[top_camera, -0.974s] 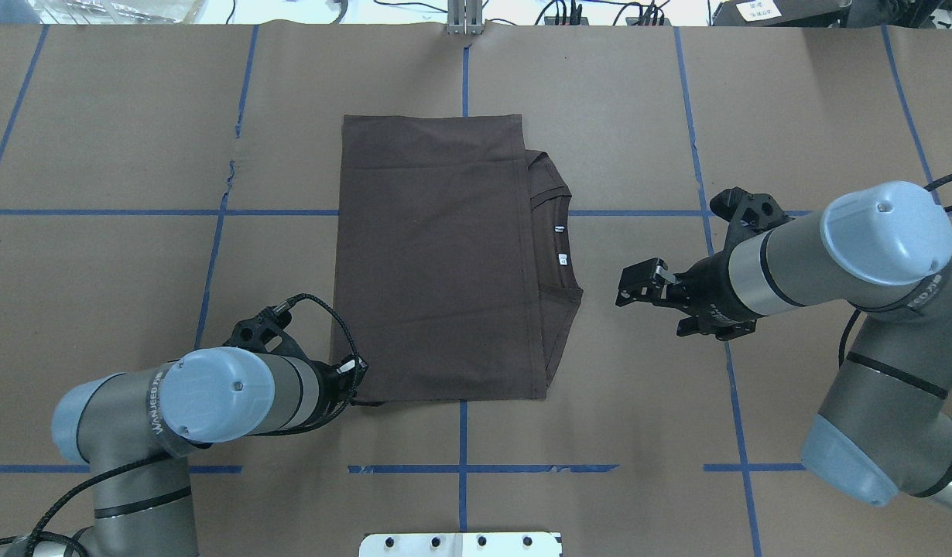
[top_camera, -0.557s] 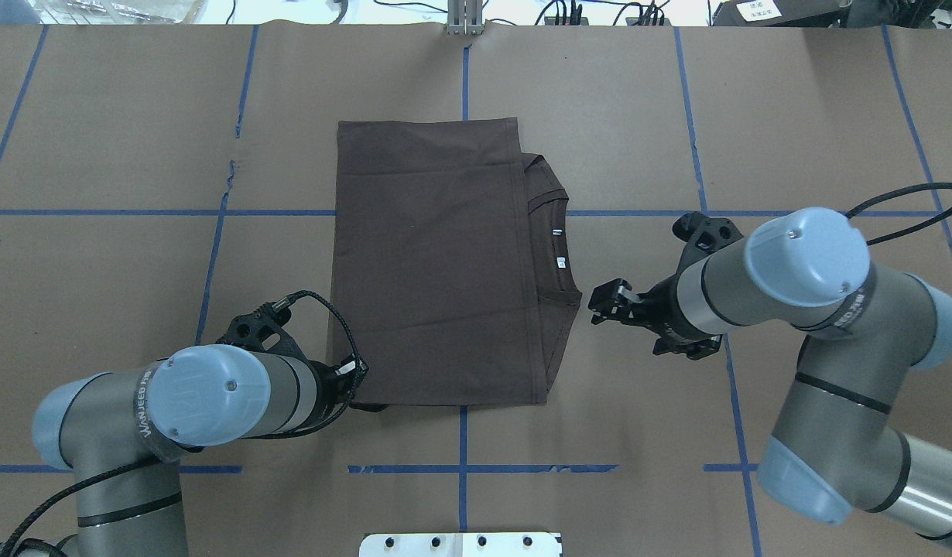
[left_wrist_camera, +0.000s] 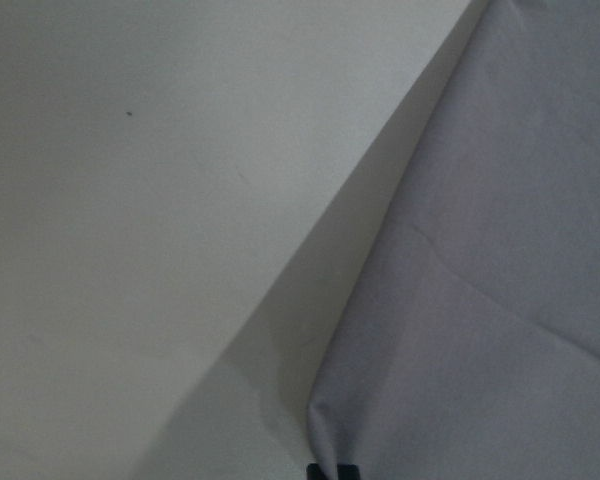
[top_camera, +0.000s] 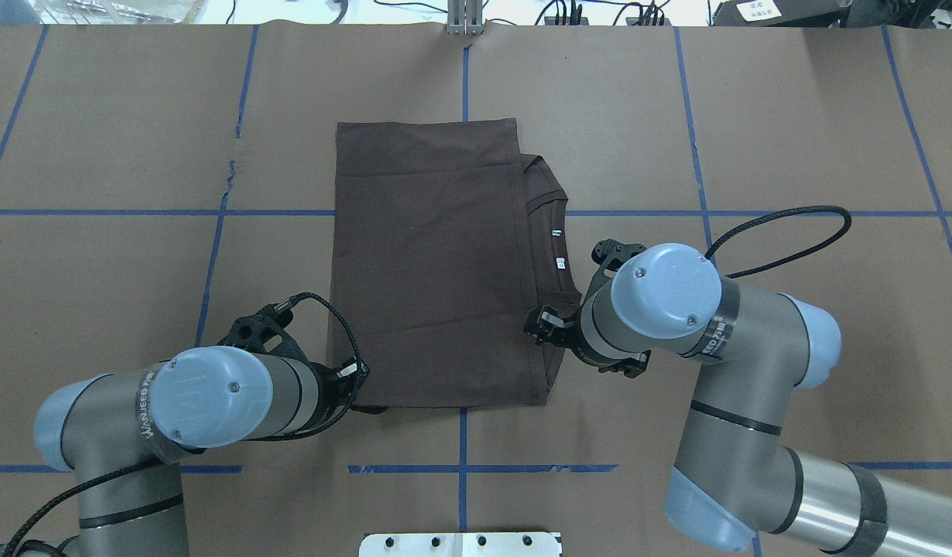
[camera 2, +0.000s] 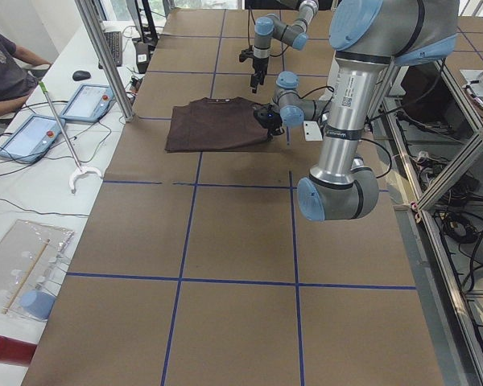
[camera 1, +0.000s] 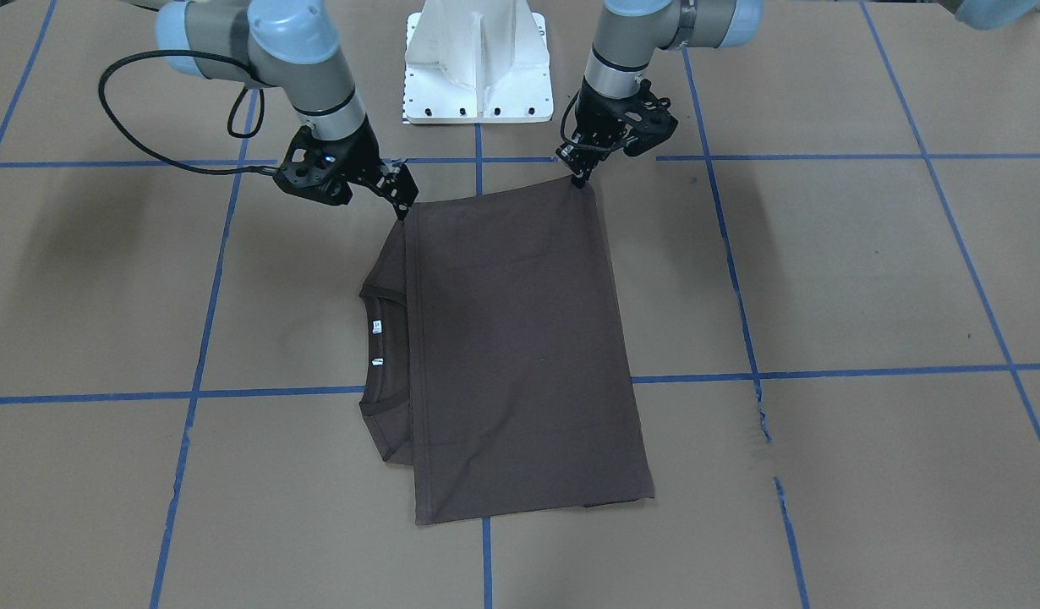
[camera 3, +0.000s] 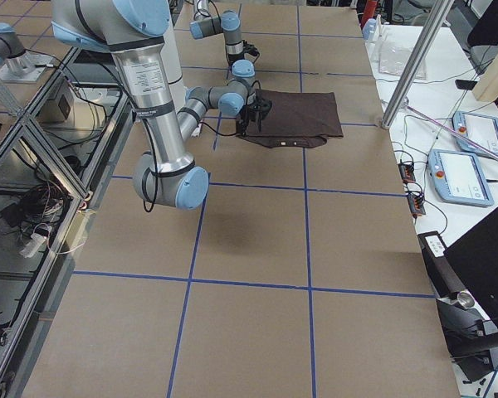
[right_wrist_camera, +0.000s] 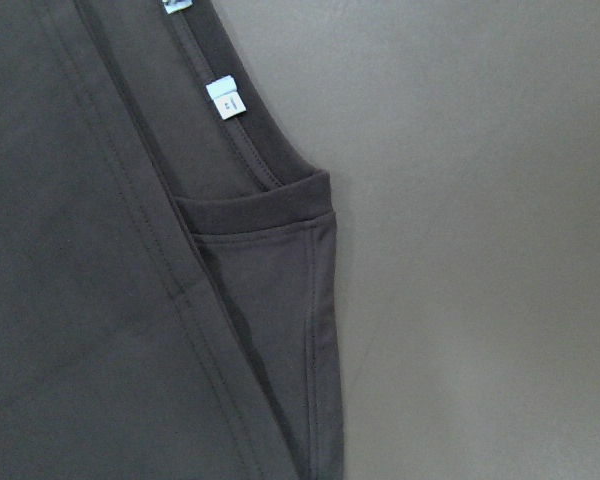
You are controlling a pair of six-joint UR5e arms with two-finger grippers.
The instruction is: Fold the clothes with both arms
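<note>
The dark grey-brown T-shirt [top_camera: 429, 263] lies folded into a long rectangle on the brown paper, also shown in the front view [camera 1: 520, 338]. Its collar and white neck tags [top_camera: 557, 232] stick out on its right side. My left gripper [top_camera: 357, 393] is shut on the shirt's near left corner, a little above the table, as the front view shows [camera 1: 582, 179]. The left wrist view shows cloth [left_wrist_camera: 500, 300] drawn to a point at a fingertip. My right gripper [top_camera: 539, 326] looks open, empty, over the near right shoulder edge. The right wrist view shows collar [right_wrist_camera: 270, 180] and tag [right_wrist_camera: 223, 97], no fingers.
The white pedestal base [camera 1: 478, 59] stands at the table's near edge between the arms. Blue tape lines grid the paper, which has a small tear [top_camera: 230, 174] left of the shirt. An upright metal post [camera 2: 105, 56] and tablets [camera 2: 84, 100] stand along the far edge.
My right arm has swung in from the right, bringing its gripper from bare table to the shirt's near right shoulder edge. The shirt shifted slightly left. The left gripper stays on its corner.
</note>
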